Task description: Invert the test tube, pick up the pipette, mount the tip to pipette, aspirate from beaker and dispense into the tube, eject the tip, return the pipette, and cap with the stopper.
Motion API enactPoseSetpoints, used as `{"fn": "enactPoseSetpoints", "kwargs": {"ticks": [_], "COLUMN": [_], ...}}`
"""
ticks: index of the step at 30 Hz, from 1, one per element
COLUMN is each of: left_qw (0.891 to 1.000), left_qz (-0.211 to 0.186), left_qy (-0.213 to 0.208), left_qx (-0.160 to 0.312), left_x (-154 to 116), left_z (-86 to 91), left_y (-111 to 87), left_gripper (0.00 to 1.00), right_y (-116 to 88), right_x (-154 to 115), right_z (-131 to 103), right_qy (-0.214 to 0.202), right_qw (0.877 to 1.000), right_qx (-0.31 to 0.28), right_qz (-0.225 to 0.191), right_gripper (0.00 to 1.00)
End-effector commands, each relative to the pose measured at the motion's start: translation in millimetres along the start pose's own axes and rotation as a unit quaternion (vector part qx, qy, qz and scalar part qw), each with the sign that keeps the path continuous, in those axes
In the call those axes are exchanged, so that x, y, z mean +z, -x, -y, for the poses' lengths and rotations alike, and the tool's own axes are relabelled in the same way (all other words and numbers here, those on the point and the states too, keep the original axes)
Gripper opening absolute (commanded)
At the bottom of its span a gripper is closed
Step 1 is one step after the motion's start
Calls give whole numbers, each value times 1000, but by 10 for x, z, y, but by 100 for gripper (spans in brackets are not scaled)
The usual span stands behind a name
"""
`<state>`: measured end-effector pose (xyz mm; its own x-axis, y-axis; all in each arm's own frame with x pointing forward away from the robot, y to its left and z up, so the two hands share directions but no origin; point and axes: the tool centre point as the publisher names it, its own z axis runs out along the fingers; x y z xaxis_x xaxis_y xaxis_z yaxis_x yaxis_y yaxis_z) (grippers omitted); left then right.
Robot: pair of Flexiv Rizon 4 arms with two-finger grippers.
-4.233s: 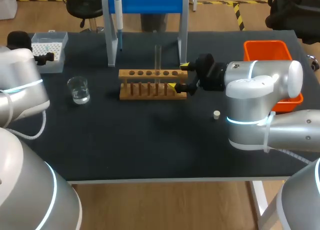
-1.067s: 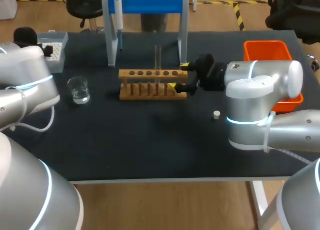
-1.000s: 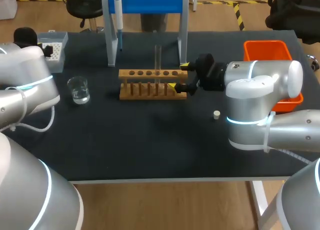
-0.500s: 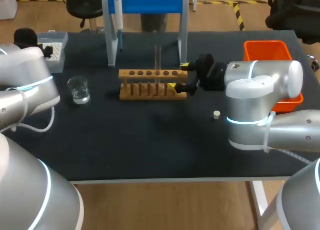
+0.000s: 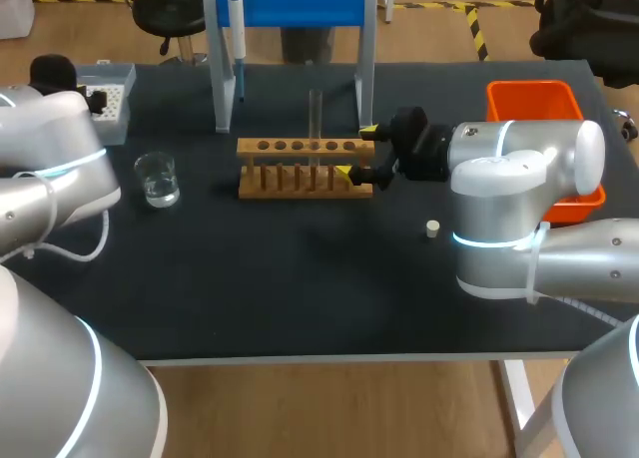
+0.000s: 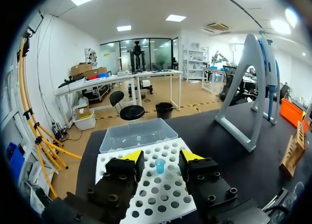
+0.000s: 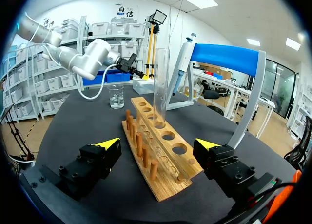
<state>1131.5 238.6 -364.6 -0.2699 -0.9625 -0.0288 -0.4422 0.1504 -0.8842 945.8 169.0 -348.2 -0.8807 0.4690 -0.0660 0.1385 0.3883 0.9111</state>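
A clear test tube (image 5: 315, 119) stands upright in the wooden rack (image 5: 305, 166). My right gripper (image 5: 357, 153) is wide open at the rack's right end, one yellow tip on each long side; in the right wrist view (image 7: 158, 146) the test tube (image 7: 160, 87) rises ahead of it. My left gripper (image 6: 161, 158) hangs half open over the white tip box (image 6: 161, 197), with one blue tip (image 6: 160, 165) standing between its fingers, untouched. The pipette (image 5: 236, 29) hangs on the blue stand (image 5: 300, 5). A beaker (image 5: 157, 177) of water stands left of the rack. The small stopper (image 5: 432, 229) lies near the right arm.
An orange bin (image 5: 534, 101) sits at the table's back right. The tip box's clear lid (image 6: 139, 134) lies just beyond the box. The stand's grey legs (image 5: 222, 89) rise behind the rack. Open dark tabletop (image 5: 300, 278) spreads in front of the rack.
Since the oldest frame my left arm has swung in over the tip box, hiding more of it. Over the last second my left gripper has been closing around the blue tip.
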Motion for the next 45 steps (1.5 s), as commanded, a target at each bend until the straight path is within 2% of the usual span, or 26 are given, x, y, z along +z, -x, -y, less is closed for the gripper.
{"fn": "enactPoseSetpoints", "kwargs": {"ticks": [1,17,22,31,33,34,36,38,40,42,45], "left_qw": [1000,1000,1000,1000,1000,1000,1000,1000,1000,1000,1000], "left_qz": [-3,-3,-3,-3,-4,-4,-4,-4,-4,-5,-4], "left_qy": [6,9,9,10,10,10,10,10,10,11,11], "left_qx": [1,-1,-2,-3,-3,-3,-4,-4,-4,-4,-4], "left_x": [30,41,42,40,40,40,41,41,42,43,44], "left_z": [12,-4,-11,-25,-28,-30,-33,-35,-37,-38,-40], "left_y": [17,27,27,25,24,24,25,25,26,27,28], "left_gripper": [45,43,36,37,30,20,18,9,8,1,0], "right_y": [-4,-4,-4,-4,-4,-4,-4,-4,-4,-4,-4], "right_x": [6,6,6,6,6,6,6,6,6,6,6], "right_z": [9,9,9,9,9,9,9,9,9,9,9], "right_qy": [1,1,1,1,1,1,1,1,1,1,1], "right_qw": [1000,1000,1000,1000,1000,1000,1000,1000,1000,1000,1000], "right_qx": [0,0,0,0,0,0,0,0,0,0,0], "right_qz": [1,1,1,1,1,1,1,1,1,1,1], "right_gripper": [100,100,100,100,100,100,100,100,100,100,100]}}
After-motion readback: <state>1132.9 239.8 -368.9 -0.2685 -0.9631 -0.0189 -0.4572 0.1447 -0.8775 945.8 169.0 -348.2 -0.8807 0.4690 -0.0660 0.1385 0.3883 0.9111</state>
